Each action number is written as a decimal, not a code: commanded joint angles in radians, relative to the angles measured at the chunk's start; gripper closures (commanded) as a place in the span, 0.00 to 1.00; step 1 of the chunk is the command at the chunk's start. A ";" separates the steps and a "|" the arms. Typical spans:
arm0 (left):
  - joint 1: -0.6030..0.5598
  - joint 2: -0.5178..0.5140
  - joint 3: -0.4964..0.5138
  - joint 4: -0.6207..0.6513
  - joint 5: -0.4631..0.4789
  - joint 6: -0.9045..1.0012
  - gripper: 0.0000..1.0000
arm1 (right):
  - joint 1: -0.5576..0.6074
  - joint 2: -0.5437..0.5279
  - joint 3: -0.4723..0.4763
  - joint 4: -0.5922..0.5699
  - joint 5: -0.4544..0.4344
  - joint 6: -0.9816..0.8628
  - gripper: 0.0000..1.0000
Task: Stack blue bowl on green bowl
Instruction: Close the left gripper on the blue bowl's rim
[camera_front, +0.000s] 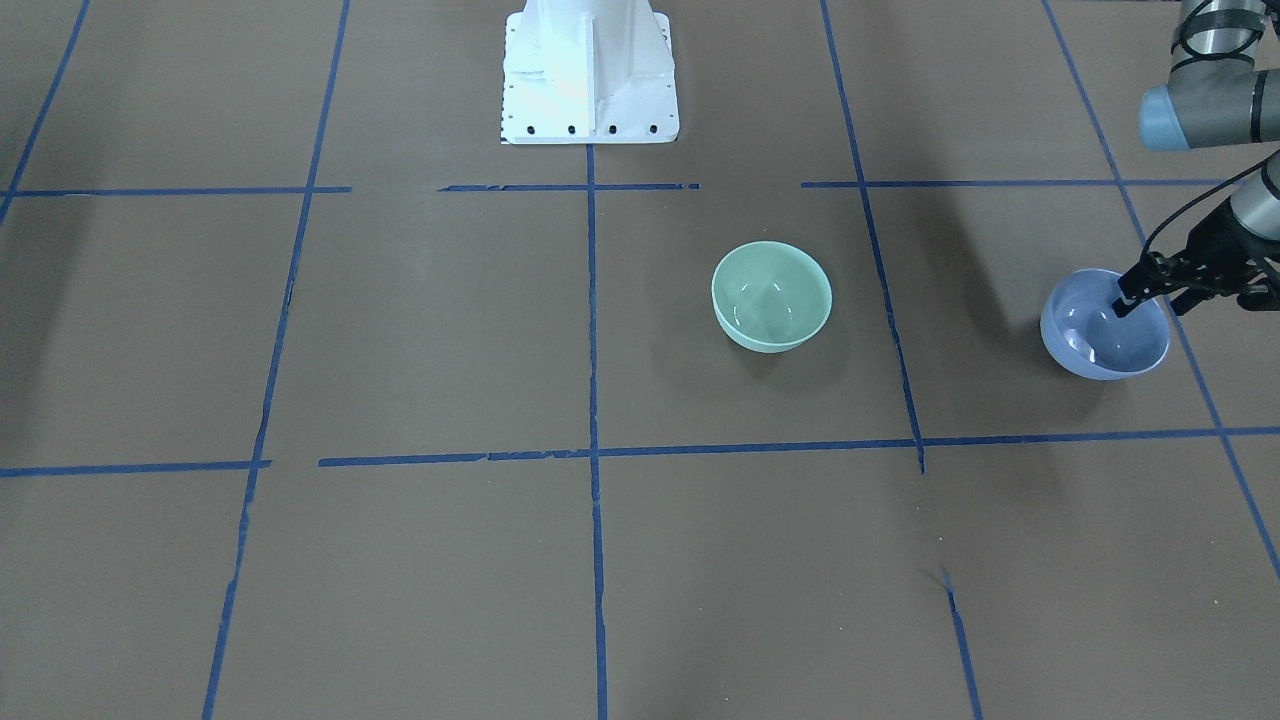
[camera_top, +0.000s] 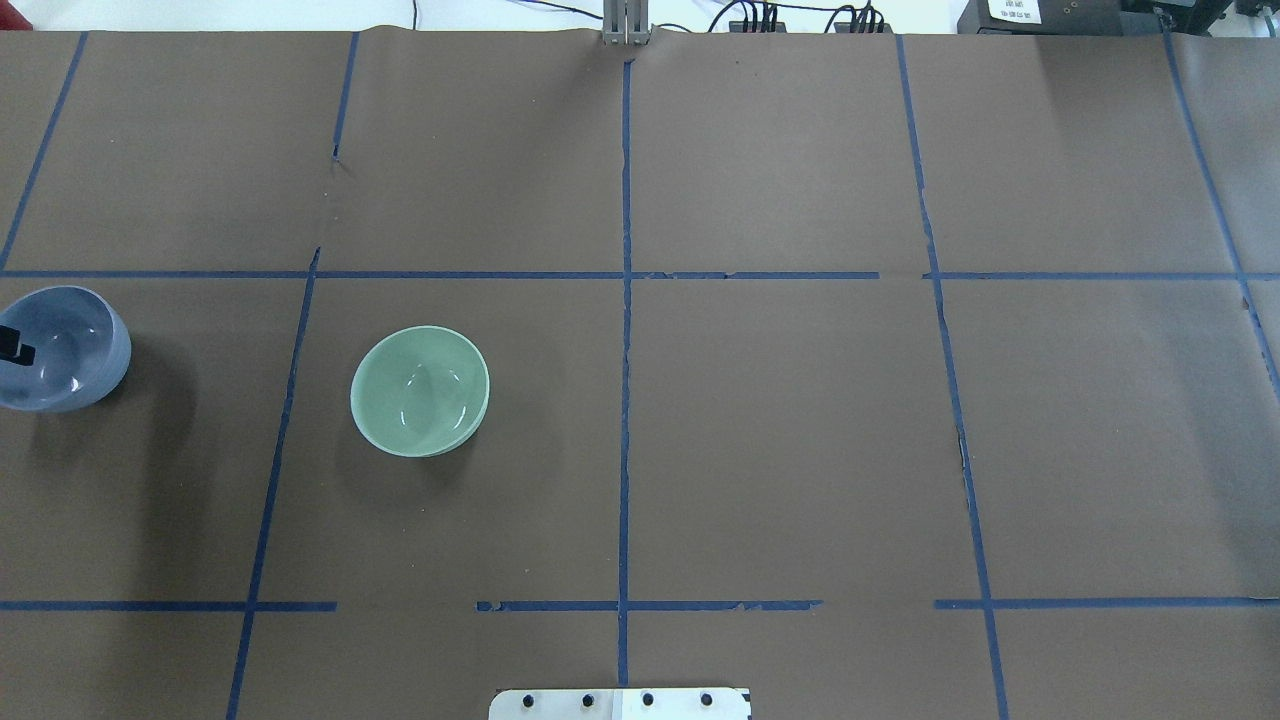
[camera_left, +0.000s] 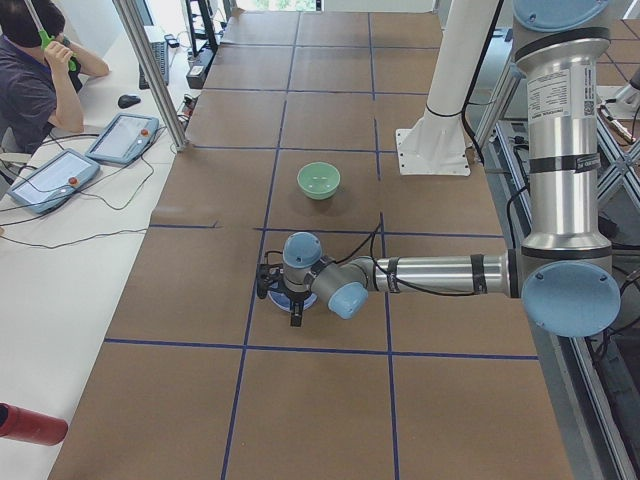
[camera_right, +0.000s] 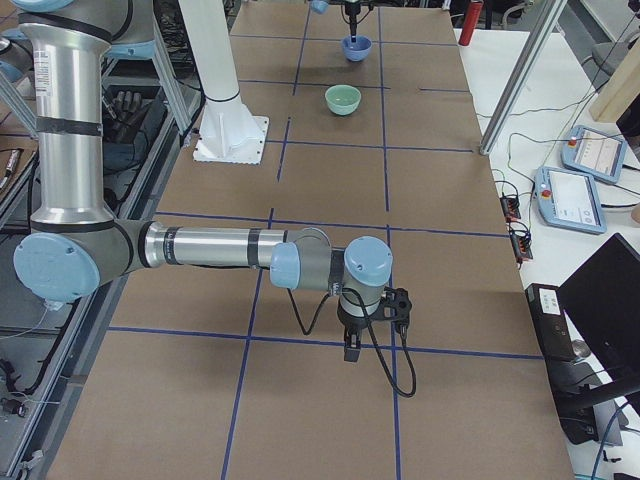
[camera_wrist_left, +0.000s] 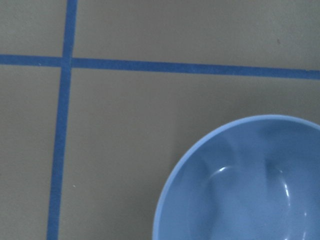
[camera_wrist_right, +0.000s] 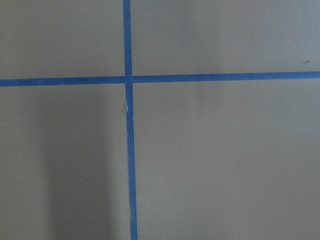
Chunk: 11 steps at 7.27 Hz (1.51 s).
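The blue bowl (camera_front: 1100, 340) stands upright on the table at the robot's far left; it also shows in the overhead view (camera_top: 70, 350) and the left wrist view (camera_wrist_left: 250, 190). My left gripper (camera_front: 1155, 302) is at its rim and looks open, with one finger (camera_front: 1127, 298) inside the bowl and the other outside. The green bowl (camera_front: 771, 296) stands upright and empty, apart from it toward the table's middle (camera_top: 420, 390). My right gripper (camera_right: 350, 340) hangs low over bare table far from both bowls; it is open.
The table is covered in brown paper with a grid of blue tape lines (camera_front: 592, 450). The robot's white base (camera_front: 590, 75) stands at the table's robot side. An operator (camera_left: 35, 70) sits at a side desk with tablets (camera_left: 120, 138).
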 joint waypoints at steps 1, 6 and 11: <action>0.010 0.005 -0.001 0.000 0.001 -0.004 0.44 | 0.000 0.000 0.000 0.000 0.000 -0.001 0.00; 0.007 0.011 0.001 0.002 0.001 -0.001 0.43 | 0.001 0.000 0.000 0.000 0.000 -0.001 0.00; 0.007 0.004 -0.039 0.043 -0.011 -0.001 1.00 | 0.001 0.000 0.000 0.000 0.000 -0.001 0.00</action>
